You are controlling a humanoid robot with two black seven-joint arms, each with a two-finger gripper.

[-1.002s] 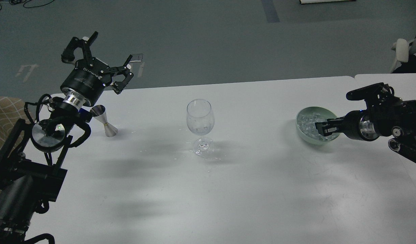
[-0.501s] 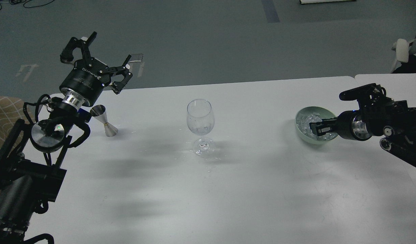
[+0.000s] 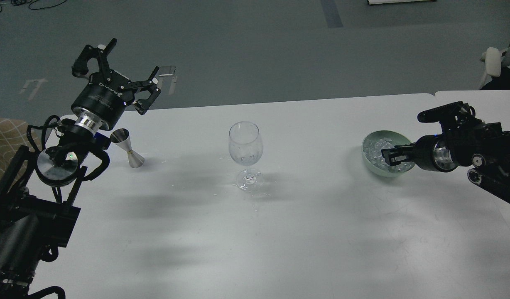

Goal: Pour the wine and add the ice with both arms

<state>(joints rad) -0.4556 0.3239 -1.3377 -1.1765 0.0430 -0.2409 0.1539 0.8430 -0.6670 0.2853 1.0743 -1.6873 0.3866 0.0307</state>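
A clear stemmed wine glass (image 3: 246, 149) stands upright at the table's middle, with glinting bits at the bottom of its bowl. No stream of wine shows. Clear ice (image 3: 375, 150) chunks fill a pale green bowl (image 3: 368, 160) at the right. My right gripper (image 3: 388, 158) reaches from the right into the bowl, low among the ice; its dark fingers cannot be told apart. My left gripper (image 3: 120, 62) is raised at the far left, open and empty, above a silver jigger (image 3: 128, 148) standing on the table.
The white table (image 3: 280, 232) has scattered droplets around the glass's foot. A second table (image 3: 479, 97) adjoins at the right. Grey floor lies beyond the far edge. A patterned cushion (image 3: 3, 141) shows at the left.
My right gripper shifted only slightly in the bowl while closing further. My left gripper shifted a little sideways and stays open.
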